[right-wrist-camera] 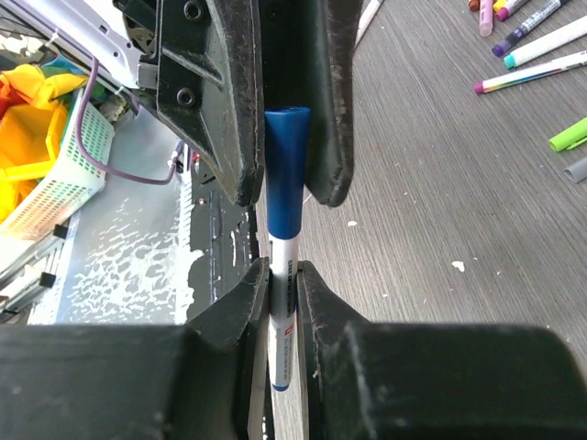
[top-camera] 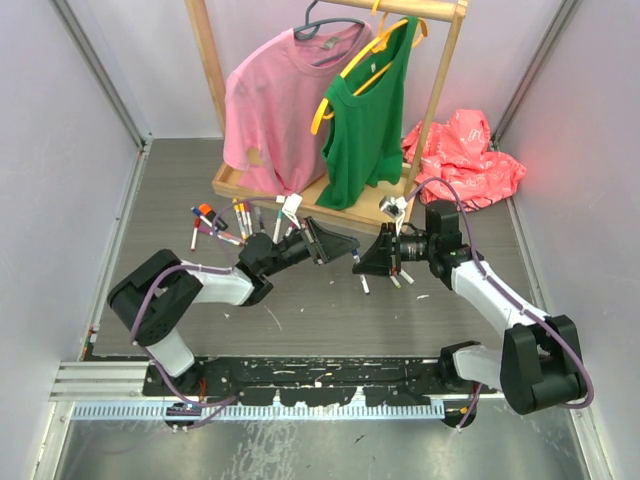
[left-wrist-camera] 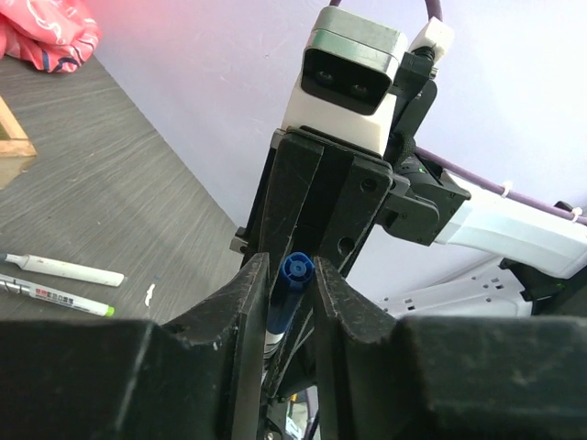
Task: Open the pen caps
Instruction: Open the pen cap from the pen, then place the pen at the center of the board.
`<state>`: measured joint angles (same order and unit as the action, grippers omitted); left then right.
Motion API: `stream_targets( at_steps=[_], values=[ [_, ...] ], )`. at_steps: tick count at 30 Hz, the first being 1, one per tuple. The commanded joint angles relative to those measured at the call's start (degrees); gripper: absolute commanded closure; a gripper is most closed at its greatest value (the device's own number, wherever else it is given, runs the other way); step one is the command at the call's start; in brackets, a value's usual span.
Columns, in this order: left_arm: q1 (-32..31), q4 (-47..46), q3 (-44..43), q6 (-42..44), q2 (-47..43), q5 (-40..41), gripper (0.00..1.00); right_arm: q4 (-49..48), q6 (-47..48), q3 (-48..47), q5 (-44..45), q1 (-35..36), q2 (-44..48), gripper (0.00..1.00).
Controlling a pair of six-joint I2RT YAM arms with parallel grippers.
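Watching the overhead view, I see both arms reaching inward so that their tips meet nose to nose above the middle of the grey wood-grain surface (top-camera: 330, 310). My right pincer (right-wrist-camera: 282, 275) is pressed together on a long white marker barrel (right-wrist-camera: 282, 330), pinching it just below the blue plastic pen cap (right-wrist-camera: 287, 170). The cap sits on the barrel and points straight at the other arm. My left pincer (left-wrist-camera: 292, 275) has its two black fingers (left-wrist-camera: 243, 302) on either side of that cap, still closing, so it is not yet pinching the cap near its end. The marker hangs off the surface between the two pincers. Farther back and to the left, loose markers (top-camera: 222, 225) with coloured ends lie scattered beside the base of a wooden clothes rack (top-camera: 235, 185), well apart from the pincers.
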<state>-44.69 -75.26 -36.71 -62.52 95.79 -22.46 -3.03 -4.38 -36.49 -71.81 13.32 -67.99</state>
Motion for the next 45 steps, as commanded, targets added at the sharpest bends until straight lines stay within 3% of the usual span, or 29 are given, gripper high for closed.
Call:
stream_targets(
  at_steps=[1, 6, 12, 16, 23, 28, 33, 37, 45],
  values=[
    [-1.0, 5.2, -0.6, 5.9, -3.5, 1.2, 0.76, -0.7, 1.1, -2.8, -1.7, 0.0, 0.1, 0.99],
    [-3.2, 18.1, -1.2, 15.6, -9.6, 4.4, 1.0, -0.1, 1.2, -3.1, -1.9, 0.0, -0.5, 0.99],
    [-3.4, 27.5, -1.5, 28.8, -18.5, 11.6, 1.0, 0.5, 1.6, -3.3, -2.8, 0.0, -0.9, 0.99],
    [-1.3, 27.5, -2.7, 33.4, -22.6, 17.7, 1.0, 2.2, 3.4, -3.4, -3.1, 0.1, -1.6, 0.99],
    [6.7, 16.9, -4.4, 26.5, -25.8, 21.0, 1.0, 16.2, 16.1, -7.4, -1.1, 1.6, -4.7, 0.99],
    [8.9, 16.7, -2.8, 24.4, -28.6, 23.6, 1.0, 22.5, 21.9, -9.8, 2.6, 2.6, -6.2, 0.99],
    [9.4, 24.2, 1.5, 23.8, -32.7, 22.0, 1.0, 30.0, 30.0, -13.9, 18.9, 2.1, -4.7, 0.99],
    [9.5, 30.1, 5.6, 21.6, -33.6, 19.5, 1.0, 30.6, 34.4, -13.6, 33.2, -1.5, -2.1, 0.99],
    [9.5, 22.6, 10.0, 12.5, -21.9, 10.9, 1.0, 33.8, 36.6, -13.7, 44.8, -9.4, -4.1, 0.99]
  ],
)
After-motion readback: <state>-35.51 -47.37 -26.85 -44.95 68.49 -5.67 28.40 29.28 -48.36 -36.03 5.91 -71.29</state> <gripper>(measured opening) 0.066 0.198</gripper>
